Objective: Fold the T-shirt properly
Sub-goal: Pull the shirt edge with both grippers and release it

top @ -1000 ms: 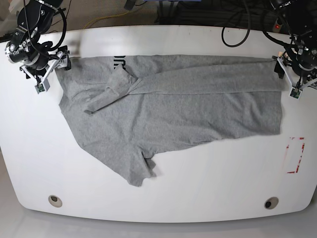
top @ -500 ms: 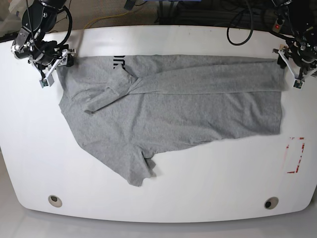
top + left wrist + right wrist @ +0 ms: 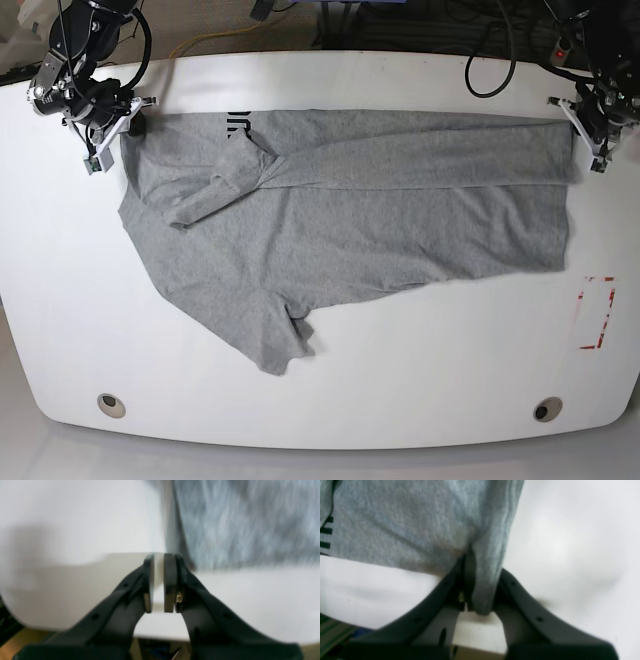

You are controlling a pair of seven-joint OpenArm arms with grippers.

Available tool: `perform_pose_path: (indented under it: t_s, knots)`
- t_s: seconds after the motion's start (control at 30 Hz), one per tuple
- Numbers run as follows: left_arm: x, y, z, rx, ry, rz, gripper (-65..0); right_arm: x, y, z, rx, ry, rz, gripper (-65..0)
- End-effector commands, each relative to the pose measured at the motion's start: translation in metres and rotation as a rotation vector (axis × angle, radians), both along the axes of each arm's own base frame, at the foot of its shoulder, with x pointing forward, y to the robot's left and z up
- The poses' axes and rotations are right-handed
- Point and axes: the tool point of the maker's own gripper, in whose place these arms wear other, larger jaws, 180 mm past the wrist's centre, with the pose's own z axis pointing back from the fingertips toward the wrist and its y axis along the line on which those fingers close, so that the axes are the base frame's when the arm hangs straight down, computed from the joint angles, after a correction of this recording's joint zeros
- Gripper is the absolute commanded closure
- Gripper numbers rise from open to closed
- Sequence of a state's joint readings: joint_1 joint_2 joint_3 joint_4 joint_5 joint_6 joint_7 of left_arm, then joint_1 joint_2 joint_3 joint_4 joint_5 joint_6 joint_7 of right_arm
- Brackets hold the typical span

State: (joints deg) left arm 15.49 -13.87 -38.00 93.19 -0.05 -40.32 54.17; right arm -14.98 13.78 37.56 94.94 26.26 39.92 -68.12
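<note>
— Two sets of jaws were standing wide a second ago, and both have now closed. Start with the right gripper [image 3: 480,580].

— Its jaws are pinched on a fold of the T-shirt [image 3: 407,525]. In the wrist view grey cloth bunches between the pads and hangs out below them. That is the far corner on the collar side, close to the dark lettering [image 3: 238,125].

— And the left gripper [image 3: 159,560]?

— That one is less happy. Its pads have come almost together, leaving a thin slit, and through the slit I see only bare white table [image 3: 400,380]. The shirt's edge lies just beside the outer pad, not between the two. From these views it seems to have closed on nothing, though the picture is blurred.

— Has the shirt itself moved?

— No. It lies spread across the table as before, with its far edge already turned over in a long band. One sleeve [image 3: 215,190] is flapped over the chest and the near sleeve sticks out toward the front edge.

— What does that mean for the fold?

— I judge the far edge was meant to be lifted by both corners. With one corner held, a pull would skew the cloth. The left side probably needs to reopen and try again.
</note>
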Motion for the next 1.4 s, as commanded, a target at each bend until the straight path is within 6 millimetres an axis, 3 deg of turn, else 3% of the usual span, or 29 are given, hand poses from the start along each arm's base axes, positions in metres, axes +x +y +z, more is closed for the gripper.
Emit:
perform_pose_path:
  t_s: [0.0,0.27,0.43,0.63,0.73,0.83,1.03,1.27,1.37]
  knots:
    - [-0.004,0.01,0.014,0.05,-0.012,-0.009,-4.4,-0.005,-0.008,0.012,-0.05,-0.009,0.017,0.0]
    - [-0.044,0.023,0.022,0.1,0.037,0.012,-4.4,-0.035,-0.007,0.02,-0.11,0.043,0.063,0.0]
    - [-0.041,0.018,0.036,0.135,0.013,-0.016,-6.8,-0.037,-0.007,0.018,-0.108,0.047,0.062,-0.6]
    - [-0.021,0.0,0.049,0.13,-0.051,-0.009,-34.3,-0.029,-0.005,0.021,-0.108,0.03,0.066,-4.8]
    - [-0.003,-0.002,0.054,0.125,-0.091,-0.005,-43.1,-0.027,-0.005,0.022,-0.108,0.024,0.066,-4.8]
    - [0.015,-0.009,0.049,0.098,-0.106,-0.022,-42.9,-0.024,-0.005,0.023,-0.108,0.018,0.067,-4.8]
    - [0.028,-0.023,0.021,0.019,-0.061,-0.046,-40.7,-0.022,-0.005,0.024,-0.109,0.013,0.067,-4.8]
    - [0.027,-0.037,-0.005,-0.043,0.001,-0.063,-40.0,-0.022,-0.005,0.024,-0.109,0.013,0.067,-4.8]
    - [0.025,-0.038,-0.008,-0.047,0.01,-0.065,-28.6,-0.022,-0.005,0.024,-0.109,0.013,0.065,-4.3]
